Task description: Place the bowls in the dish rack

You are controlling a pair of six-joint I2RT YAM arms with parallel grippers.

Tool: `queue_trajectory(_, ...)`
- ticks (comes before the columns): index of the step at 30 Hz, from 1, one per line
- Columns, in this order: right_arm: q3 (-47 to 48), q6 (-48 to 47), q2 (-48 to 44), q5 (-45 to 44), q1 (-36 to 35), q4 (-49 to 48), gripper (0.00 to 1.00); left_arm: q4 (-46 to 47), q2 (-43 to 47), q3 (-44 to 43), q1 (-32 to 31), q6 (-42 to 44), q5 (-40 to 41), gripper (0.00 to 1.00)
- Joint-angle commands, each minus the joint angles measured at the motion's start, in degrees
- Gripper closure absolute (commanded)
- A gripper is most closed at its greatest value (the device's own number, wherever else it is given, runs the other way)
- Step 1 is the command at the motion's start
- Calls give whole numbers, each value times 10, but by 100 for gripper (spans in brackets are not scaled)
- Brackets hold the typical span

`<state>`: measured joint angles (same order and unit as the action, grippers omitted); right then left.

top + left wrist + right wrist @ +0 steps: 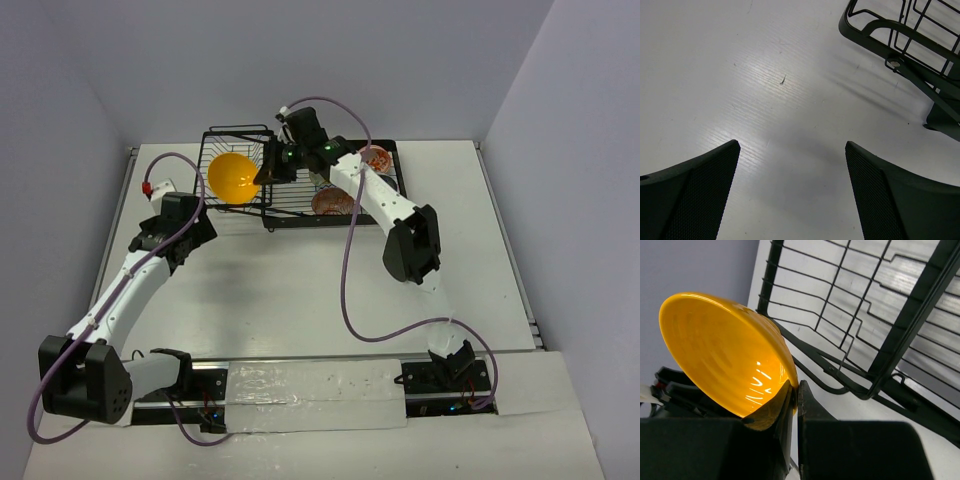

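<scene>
The task looks partly done. In the top view several bowls already sit in the dish rack (290, 222), which stands near the far edge of the table (300, 290): among them are a reddish bowl (333, 203) by the rack's near rim and a second bowl (377, 158) toward its far right end, half hidden by the arm. The orange-yellow bowl (233, 177) is not yet set down. It hangs tilted on edge above the rack's left basket end, and the right hand (795, 387) is pinched tight on its rim. No other bowls are in view outside the rack, so how many are left is unclear. The right arm reaches from the near right edge diagonally across the rack. The left arm lies along the left side, and the left hand (792, 143) is spread wide and empty above bare table just beside the rack's left corner.
</scene>
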<state>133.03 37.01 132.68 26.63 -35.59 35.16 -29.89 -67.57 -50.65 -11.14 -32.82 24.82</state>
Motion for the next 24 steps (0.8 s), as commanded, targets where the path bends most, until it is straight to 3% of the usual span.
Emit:
queue_trajectory(1,14,15,2,16,4,-70,100,3,1,-9,-10,-8,-1,9)
queue_trajectory(24,-4,34,45,-69,8,-123,100,-4,-14,-10,-26,-8,15,9)
